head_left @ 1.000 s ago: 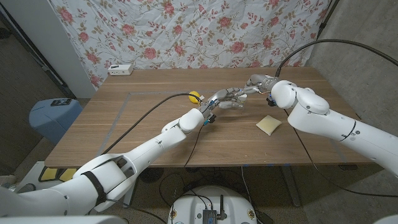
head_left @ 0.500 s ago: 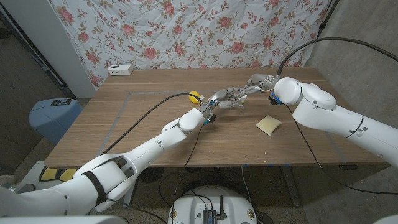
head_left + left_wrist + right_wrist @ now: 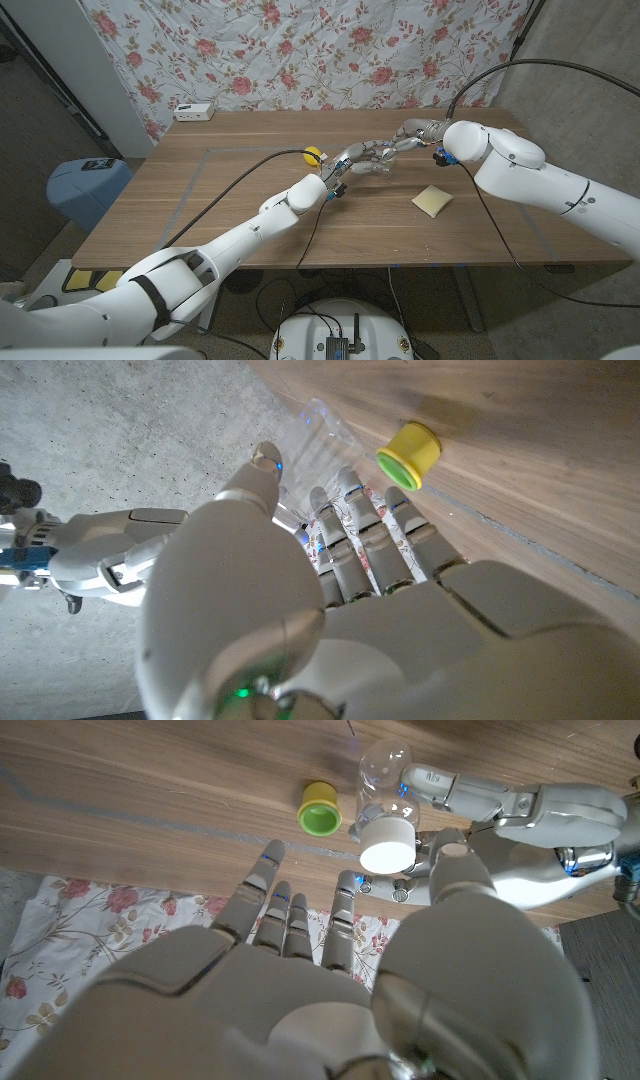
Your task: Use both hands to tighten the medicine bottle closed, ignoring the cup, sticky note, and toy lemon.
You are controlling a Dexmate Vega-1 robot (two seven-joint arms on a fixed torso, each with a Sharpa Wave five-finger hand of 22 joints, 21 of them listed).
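Observation:
The medicine bottle (image 3: 384,795) is clear with a white cap (image 3: 386,847) and is held off the table near its middle. My left hand (image 3: 352,163) grips the bottle (image 3: 312,448) round its body, fingers wrapped on it. My right hand (image 3: 413,132) hovers at the cap end with its fingers (image 3: 290,915) spread and its thumb beside the cap; I see nothing held in it. In the head view the bottle (image 3: 381,163) is a small glint between the two hands.
A small yellow cup (image 3: 314,155) lies on its side just left of my left hand, its green inside (image 3: 320,818) showing. A pale yellow sticky note (image 3: 432,200) lies below my right arm. A white box (image 3: 194,111) sits at the far left edge.
My right arm has swung its elbow outward and lifted a little, while the hand stays by the cap. The left hand and the bottle hold still.

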